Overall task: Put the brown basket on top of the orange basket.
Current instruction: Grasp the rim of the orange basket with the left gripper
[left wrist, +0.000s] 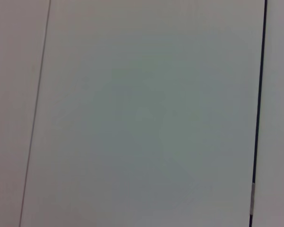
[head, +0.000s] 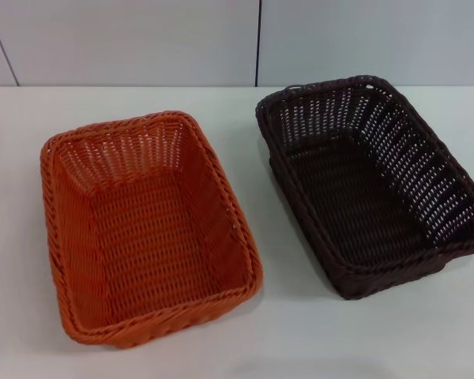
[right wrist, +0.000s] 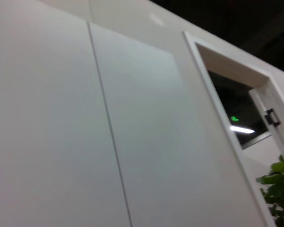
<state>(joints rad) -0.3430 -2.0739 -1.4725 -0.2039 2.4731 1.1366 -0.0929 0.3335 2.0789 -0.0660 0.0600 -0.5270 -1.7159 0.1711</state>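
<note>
The orange basket (head: 146,229) sits on the white table at the left in the head view, empty, open side up. The brown basket (head: 371,178) sits beside it at the right, also empty and upright, a narrow gap of table between them. Neither gripper shows in any view. The left wrist view shows only a pale wall panel. The right wrist view shows wall panels and a window, with no basket in it.
The white table (head: 300,332) runs across the head view, with a white panelled wall (head: 142,39) behind its far edge. A dark vertical seam (head: 258,39) splits the wall panels. A green plant (right wrist: 277,187) shows in the right wrist view.
</note>
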